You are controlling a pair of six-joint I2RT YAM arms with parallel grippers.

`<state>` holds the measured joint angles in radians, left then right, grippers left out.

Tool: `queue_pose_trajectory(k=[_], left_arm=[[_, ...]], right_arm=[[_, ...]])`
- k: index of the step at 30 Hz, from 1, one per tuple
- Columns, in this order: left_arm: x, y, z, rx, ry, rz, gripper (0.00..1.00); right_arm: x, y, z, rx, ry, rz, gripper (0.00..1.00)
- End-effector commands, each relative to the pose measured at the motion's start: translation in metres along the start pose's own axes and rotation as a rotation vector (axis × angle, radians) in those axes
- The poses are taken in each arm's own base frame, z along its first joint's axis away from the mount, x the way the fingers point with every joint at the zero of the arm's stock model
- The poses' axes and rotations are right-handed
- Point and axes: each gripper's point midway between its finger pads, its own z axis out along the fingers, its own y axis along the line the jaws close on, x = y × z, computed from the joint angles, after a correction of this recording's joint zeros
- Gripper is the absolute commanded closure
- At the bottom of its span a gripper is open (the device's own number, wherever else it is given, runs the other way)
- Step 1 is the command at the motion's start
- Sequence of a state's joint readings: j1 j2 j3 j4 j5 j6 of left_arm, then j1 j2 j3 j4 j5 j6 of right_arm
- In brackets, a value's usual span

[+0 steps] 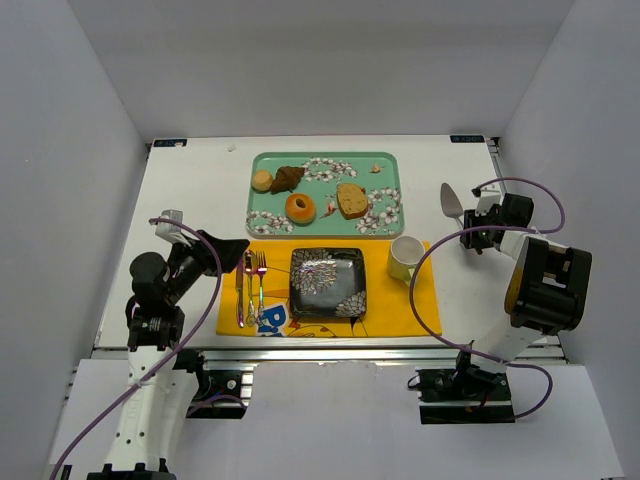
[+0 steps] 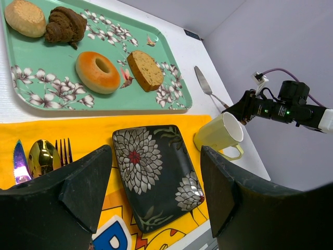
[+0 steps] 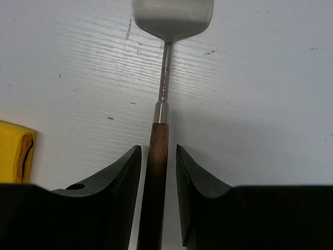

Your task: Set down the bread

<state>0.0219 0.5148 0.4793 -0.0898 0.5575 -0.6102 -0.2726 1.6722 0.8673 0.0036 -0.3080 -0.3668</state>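
The bread (image 1: 300,208) (image 2: 98,72) is a golden-orange ring lying in the middle of the green flowered tray (image 1: 385,165) (image 2: 31,62). My left gripper (image 1: 228,248) (image 2: 156,156) hovers open and empty above the left part of the yellow mat, well short of the tray. At the right of the table my right gripper (image 1: 478,236) (image 3: 158,150) sits low and astride the wooden handle of a metal spatula (image 1: 452,203) (image 3: 156,156). A thin gap shows on each side of the handle, so the jaws are not pressed on it.
A black flowered plate (image 1: 327,282) (image 2: 177,156) lies on the yellow mat (image 1: 400,320), with a pale mug (image 1: 405,258) (image 2: 221,136) to its right and cutlery (image 1: 250,280) to its left. The tray also holds a bun, a brown pastry and a tan slice.
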Motion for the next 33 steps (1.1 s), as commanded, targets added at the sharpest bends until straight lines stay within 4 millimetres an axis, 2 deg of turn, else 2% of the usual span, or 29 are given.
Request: queue_pose_trajectory(k=[1,11,19,25,26,28,30,31,33], left_arm=[[-0.005,-0.004,0.0,0.009,-0.014,0.009,0.22],[-0.006,-0.006,0.0,0.016,-0.02,0.01,0.22],[-0.005,-0.005,-0.001,0.014,-0.018,0.008,0.22],[-0.006,-0.007,-0.002,0.017,-0.019,0.01,0.22],[-0.006,-0.007,-0.002,0.015,-0.019,0.01,0.22],[-0.006,-0.007,-0.003,0.014,-0.02,0.013,0.22],[-0.005,-0.007,-0.004,0.014,-0.021,0.014,0.22],[-0.005,-0.007,-0.004,0.014,-0.021,0.014,0.22],[-0.004,-0.007,-0.004,0.016,-0.018,0.009,0.22]], right_arm=[[-0.011,-0.002,-0.002,0.02,-0.039,-0.01,0.62],[-0.012,-0.002,-0.004,0.024,-0.04,-0.014,0.67],[-0.014,-0.003,-0.006,0.032,-0.047,-0.024,0.76],[-0.021,-0.005,-0.012,0.038,-0.066,-0.055,0.9],[-0.028,-0.003,-0.018,0.035,-0.091,-0.074,0.96],[-0.045,-0.004,-0.026,0.043,-0.141,-0.107,1.0],[-0.08,0.006,-0.047,0.029,-0.239,-0.176,1.0],[-0.084,0.005,-0.048,0.033,-0.244,-0.192,1.0],[-0.115,0.019,-0.063,0.014,-0.313,-0.273,1.0]])
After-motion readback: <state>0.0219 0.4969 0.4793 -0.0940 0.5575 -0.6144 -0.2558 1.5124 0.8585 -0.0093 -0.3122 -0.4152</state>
